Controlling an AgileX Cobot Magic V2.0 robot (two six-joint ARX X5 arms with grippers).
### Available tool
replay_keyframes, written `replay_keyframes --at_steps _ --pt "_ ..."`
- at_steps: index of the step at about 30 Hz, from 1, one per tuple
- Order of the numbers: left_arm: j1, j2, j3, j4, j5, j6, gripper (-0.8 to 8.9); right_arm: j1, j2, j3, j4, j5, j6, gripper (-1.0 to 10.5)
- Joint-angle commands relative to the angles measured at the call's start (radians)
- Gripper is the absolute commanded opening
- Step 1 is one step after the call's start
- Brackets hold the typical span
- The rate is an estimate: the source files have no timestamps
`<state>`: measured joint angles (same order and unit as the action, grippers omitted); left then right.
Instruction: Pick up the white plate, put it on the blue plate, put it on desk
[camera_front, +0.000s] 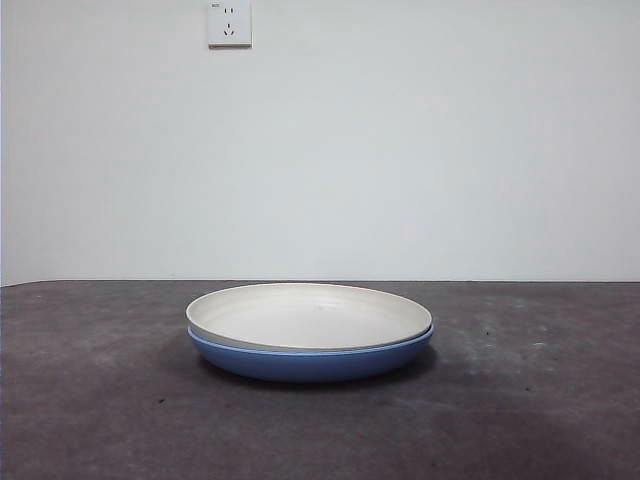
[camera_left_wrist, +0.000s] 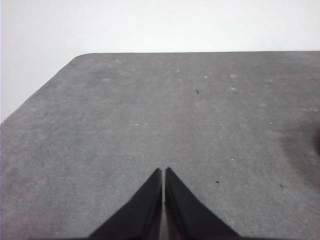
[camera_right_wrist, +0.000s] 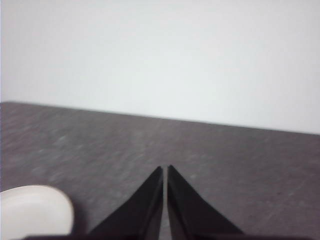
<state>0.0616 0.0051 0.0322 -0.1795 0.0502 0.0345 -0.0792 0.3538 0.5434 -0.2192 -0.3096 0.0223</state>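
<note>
Cream-white plate (camera_front: 310, 313) nests in blue plate (camera_front: 310, 362), centre frame on counter (camera_front: 90, 400) | left claw (camera_left_wrist: 164, 171) and right claw (camera_right_wrist: 165, 169) both closed, empty, clear of stack | risk: lifting low rim drags blue plate or tips white one.

Dark desk (camera_front: 100, 400), blue plate (camera_front: 310, 362) on it

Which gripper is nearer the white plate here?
Right. The right gripper, jaws shut, hangs just beside the white plate, whose rim shows in its wrist view. The left gripper, also shut, sees only bare desk.
</note>
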Motion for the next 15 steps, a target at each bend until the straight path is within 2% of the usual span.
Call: replay_keyframes --at_steps 1,5,11,15 --pt "0.003 -0.002 -0.021 -0.007 -0.002 -0.009 0.1 -0.013 -0.069 -0.1 0.085 0.008 -0.003 0.1" --pt "0.003 -0.002 -0.021 -0.007 -0.002 -0.009 0.1 -0.013 -0.169 -0.249 0.189 0.076 0.01 0.1" --pt "0.003 -0.002 -0.021 -0.007 -0.002 -0.009 0.1 0.006 -0.273 -0.402 0.245 0.21 0.055 0.1" --pt "0.003 -0.002 -0.021 -0.007 -0.002 -0.009 0.1 0.027 -0.307 -0.452 0.245 0.233 0.056 0.1"
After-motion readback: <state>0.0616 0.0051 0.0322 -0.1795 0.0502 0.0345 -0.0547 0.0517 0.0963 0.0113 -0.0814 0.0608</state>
